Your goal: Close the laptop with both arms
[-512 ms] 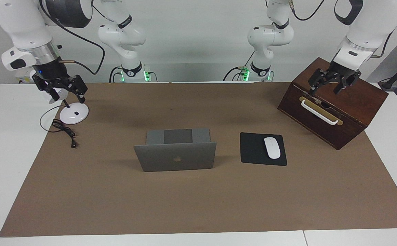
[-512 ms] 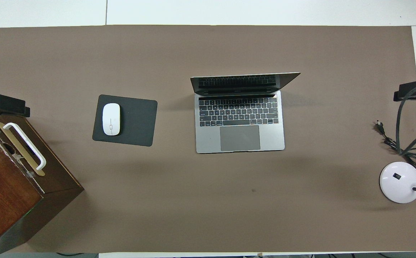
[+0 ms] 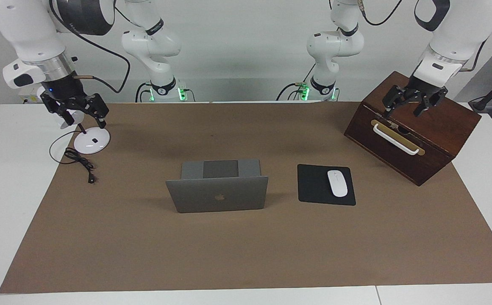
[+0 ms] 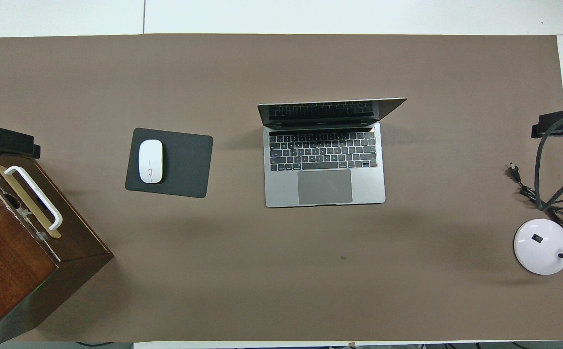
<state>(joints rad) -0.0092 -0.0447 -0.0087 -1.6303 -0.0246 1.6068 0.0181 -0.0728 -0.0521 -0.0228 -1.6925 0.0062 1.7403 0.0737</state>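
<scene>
The silver-grey laptop [image 3: 217,194] stands open in the middle of the brown mat, its lid upright with the apple logo toward the facing camera. In the overhead view the laptop [image 4: 325,165] shows its keyboard and trackpad on the robots' side. My left gripper [image 3: 404,112] hangs open over the wooden box, and only its tip [image 4: 3,142] shows from overhead. My right gripper [image 3: 83,120] hangs open over the desk lamp's base, with its tip [image 4: 560,123] at the overhead view's edge. Both are far from the laptop and hold nothing.
A black mouse pad [image 3: 313,184] with a white mouse [image 3: 337,183] lies beside the laptop toward the left arm's end. A dark wooden box [image 3: 415,127] with a white handle stands at that end. A white lamp base [image 3: 92,142] and its cable [image 3: 80,163] are at the right arm's end.
Both grippers have stayed still. The laptop has not moved.
</scene>
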